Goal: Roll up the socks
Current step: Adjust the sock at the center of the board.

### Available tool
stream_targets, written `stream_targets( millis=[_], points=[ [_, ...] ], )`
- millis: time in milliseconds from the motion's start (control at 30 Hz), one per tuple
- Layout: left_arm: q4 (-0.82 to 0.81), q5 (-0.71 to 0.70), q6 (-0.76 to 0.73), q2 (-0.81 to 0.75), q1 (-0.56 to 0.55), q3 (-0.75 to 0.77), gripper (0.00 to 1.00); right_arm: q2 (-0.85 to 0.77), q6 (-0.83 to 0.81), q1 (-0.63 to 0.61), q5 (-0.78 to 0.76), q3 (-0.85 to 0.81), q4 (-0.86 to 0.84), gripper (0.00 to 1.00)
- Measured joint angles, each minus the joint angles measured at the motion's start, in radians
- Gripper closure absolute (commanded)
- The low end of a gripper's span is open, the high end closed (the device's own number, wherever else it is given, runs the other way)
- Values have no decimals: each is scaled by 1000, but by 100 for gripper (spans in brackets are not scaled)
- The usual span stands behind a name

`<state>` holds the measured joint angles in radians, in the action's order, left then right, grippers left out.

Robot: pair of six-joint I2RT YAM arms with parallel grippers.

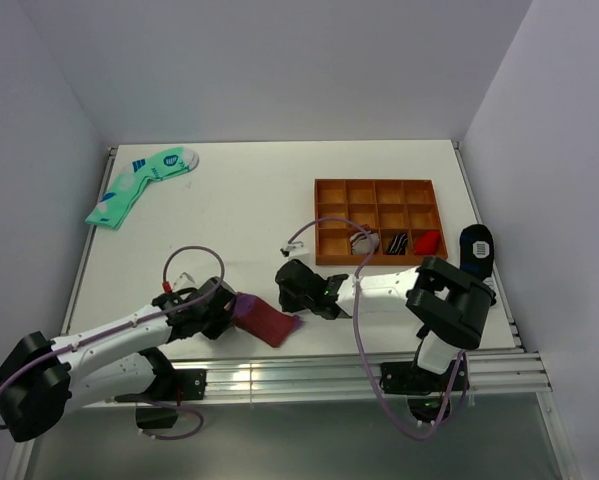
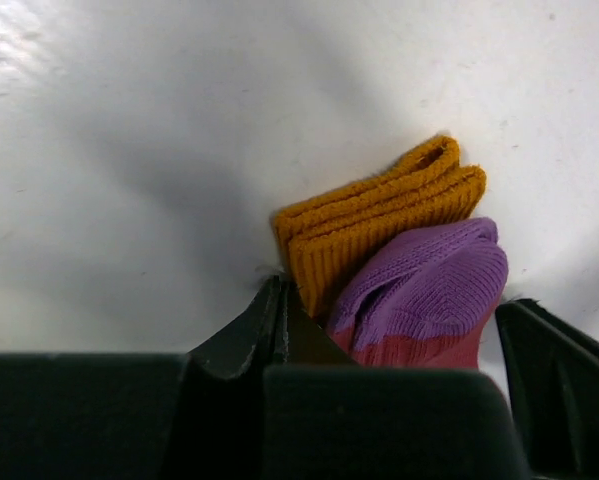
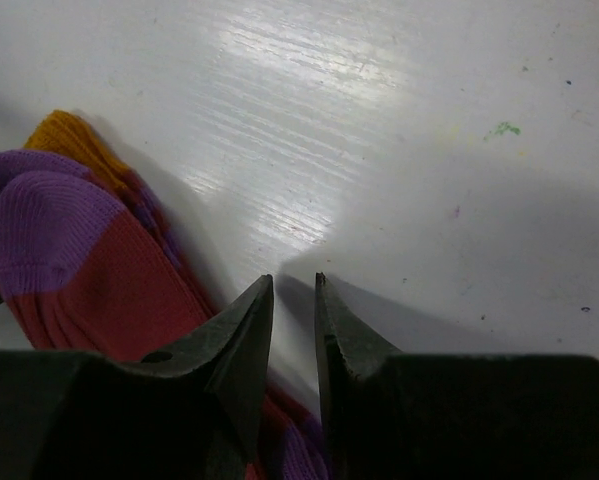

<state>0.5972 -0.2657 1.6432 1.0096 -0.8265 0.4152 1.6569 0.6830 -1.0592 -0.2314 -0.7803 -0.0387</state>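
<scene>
The socks (image 1: 269, 322) lie folded near the table's front edge, maroon with a purple end. In the left wrist view the socks (image 2: 419, 270) show a mustard cuff (image 2: 379, 215) stacked beside a purple toe. My left gripper (image 1: 224, 308) is at their left end. Its fingers (image 2: 281, 285) are pressed together, tips touching the cuff's corner, and no fabric shows between them. My right gripper (image 1: 297, 292) is at the right end, also visible in the left wrist view (image 2: 564, 385). Its jaws (image 3: 294, 280) stand a narrow gap apart, empty, with the socks (image 3: 89, 270) running under the left finger.
An orange compartment tray (image 1: 379, 186) holding small rolled items stands at the back right. Mint-green socks (image 1: 139, 185) lie at the far left. A black sock with a whitish patch lies right of the tray. The metal rail (image 1: 309, 378) runs along the front.
</scene>
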Motion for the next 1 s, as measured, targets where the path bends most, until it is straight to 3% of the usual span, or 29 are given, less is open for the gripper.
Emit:
stream_targets(
  millis=[267, 500, 800, 1000],
  points=[
    [-117, 12, -39, 123, 29, 45, 100, -88, 61, 0, -11, 85, 30, 70],
    [-248, 71, -154, 274, 153, 120, 100, -119, 94, -14, -2, 111, 47, 71],
    [-332, 150, -332, 501, 238, 303, 100, -20, 113, -80, 43, 2, 50, 71],
    [-341, 163, -387, 549, 243, 367, 100, 28, 135, -83, 34, -58, 79, 71]
  ],
)
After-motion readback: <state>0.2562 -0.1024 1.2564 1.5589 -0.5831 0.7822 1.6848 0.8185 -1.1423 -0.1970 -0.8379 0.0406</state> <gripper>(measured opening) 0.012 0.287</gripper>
